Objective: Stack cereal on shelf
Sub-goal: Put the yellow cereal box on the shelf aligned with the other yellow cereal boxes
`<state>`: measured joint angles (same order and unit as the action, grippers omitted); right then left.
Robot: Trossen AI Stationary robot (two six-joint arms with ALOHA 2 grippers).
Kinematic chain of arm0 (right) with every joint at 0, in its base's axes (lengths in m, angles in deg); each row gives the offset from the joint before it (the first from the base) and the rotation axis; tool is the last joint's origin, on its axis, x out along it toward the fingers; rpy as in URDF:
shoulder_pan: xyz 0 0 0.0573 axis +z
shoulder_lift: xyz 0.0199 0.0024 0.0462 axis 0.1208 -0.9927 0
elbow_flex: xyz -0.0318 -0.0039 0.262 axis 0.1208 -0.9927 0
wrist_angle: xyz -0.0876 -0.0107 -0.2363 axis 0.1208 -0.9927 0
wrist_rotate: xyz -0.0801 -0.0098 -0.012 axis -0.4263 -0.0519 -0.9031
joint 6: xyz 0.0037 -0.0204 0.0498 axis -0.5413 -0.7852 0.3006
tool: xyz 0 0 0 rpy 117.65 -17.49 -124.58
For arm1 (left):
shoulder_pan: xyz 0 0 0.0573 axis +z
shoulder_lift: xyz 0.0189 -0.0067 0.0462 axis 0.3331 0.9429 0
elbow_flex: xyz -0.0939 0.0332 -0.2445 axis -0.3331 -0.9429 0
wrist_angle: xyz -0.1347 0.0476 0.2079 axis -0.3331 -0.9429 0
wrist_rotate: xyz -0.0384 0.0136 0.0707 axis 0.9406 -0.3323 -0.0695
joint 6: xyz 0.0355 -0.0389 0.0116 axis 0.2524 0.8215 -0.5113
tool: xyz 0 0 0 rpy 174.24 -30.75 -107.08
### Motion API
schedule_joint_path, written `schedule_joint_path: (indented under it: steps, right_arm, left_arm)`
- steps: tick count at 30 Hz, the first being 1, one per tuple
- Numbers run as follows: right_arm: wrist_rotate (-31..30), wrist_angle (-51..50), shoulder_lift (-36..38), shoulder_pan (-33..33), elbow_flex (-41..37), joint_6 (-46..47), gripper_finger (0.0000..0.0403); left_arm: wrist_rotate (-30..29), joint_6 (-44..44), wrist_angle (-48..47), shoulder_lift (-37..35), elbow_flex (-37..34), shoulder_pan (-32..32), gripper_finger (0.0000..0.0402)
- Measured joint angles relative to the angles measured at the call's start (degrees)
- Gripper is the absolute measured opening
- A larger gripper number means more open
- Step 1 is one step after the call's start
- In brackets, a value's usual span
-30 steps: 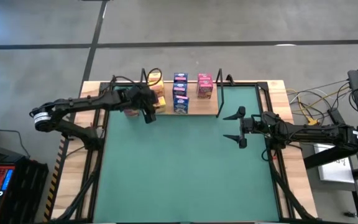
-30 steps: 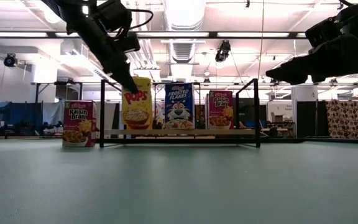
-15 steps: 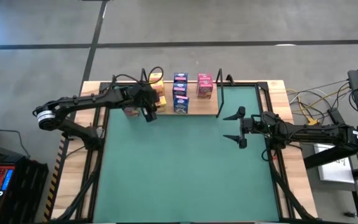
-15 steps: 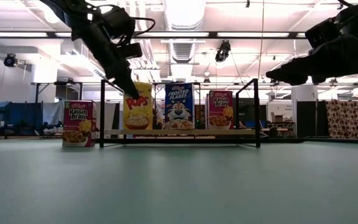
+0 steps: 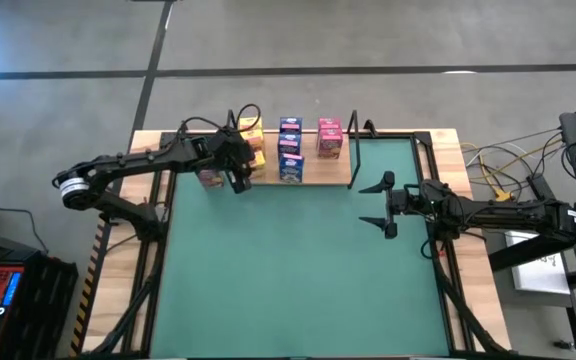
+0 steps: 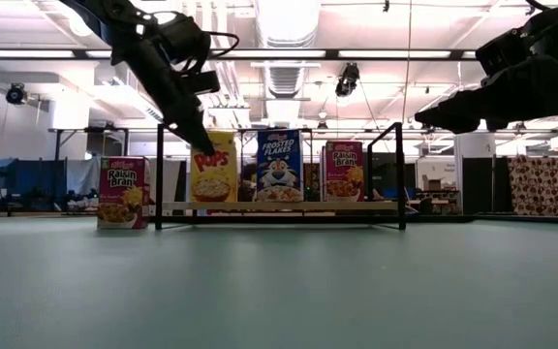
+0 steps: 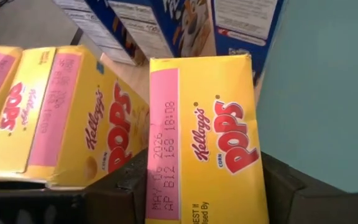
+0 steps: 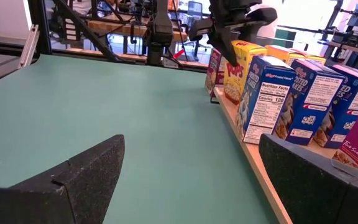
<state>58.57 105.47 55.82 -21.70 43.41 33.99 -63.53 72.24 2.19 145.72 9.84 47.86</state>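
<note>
On the green mat that covers the bench, the right pincer hangs at about 3 o'clock from the mat's centre, well clear of the boxes, its fingers spread wide and holding nothing.

Farther back, at about 12 o'clock, the shelf lies along the mat's far edge, its wire uprights at both ends. The left pincer is at the shelf's left end, around 11 o'clock, its fingers on either side of a yellow Pops box; in the left wrist view the box fills the gap between the fingers, gripped by its sides. In the low view this box stands upright on the board. Next along are the blue boxes, then the pink boxes nearer the right end. One more pink box stands on the mat just outside the left upright. More yellow boxes stand behind the gripped one.
</note>
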Motion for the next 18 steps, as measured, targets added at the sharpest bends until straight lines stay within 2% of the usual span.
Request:
schedule_joint_path:
  steps: [9, 18]
  right_arm:
    - [0.0, 0.0, 0.0, 0.0, -0.02, 0.0, 0.0361]
    - [0.0, -0.02, 0.0, 0.02, -0.01, 0.0, 0.0361]
  left_arm:
    - [0.76, -2.27, -0.79, 0.11, 0.0, 0.21, 0.0228]
    - [0.57, -2.36, -1.12, 0.02, 1.8, 0.21, 0.0248]
